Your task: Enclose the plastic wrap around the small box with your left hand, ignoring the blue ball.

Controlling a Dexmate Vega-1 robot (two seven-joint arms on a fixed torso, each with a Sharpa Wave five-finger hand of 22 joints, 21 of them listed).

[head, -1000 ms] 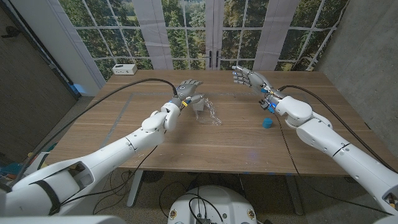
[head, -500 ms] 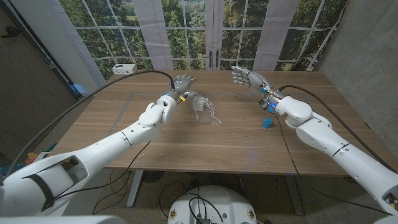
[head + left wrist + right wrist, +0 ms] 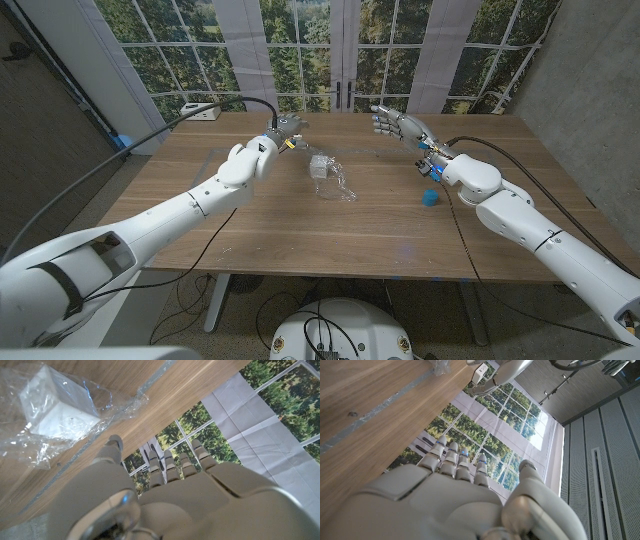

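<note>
1. Over the last second the left hand [image 3: 285,128] drew back from the small box [image 3: 319,165]. A second before, it hovered right over the box and the plastic wrap [image 3: 335,181]; half a second later it had slid a little to the left, and at this moment it hung above the table [image 3: 200,215], near the box but clear of it.
2. The left hand held nothing. In the left wrist view its fingers [image 3: 175,462] reached out fairly straight and apart, with no wrap between them.
3. The small box, white, sat on the table near the middle, on the crumpled clear wrap. In the left wrist view the wrap [image 3: 30,440] lay around and partly over the box [image 3: 59,407], but loosely, with film spread out on the wood beside it.
4. The box and wrap looked unmoved across the three head pictures.
5. I judged the enclosing either just attempted or not finished: the film still trailed away from the box toward the near side.
6. The right hand [image 3: 398,124] stayed raised over the far right of the table, fingers spread, empty.
7. The blue ball [image 3: 430,198] lay untouched near the right arm, well apart from the box.
</note>
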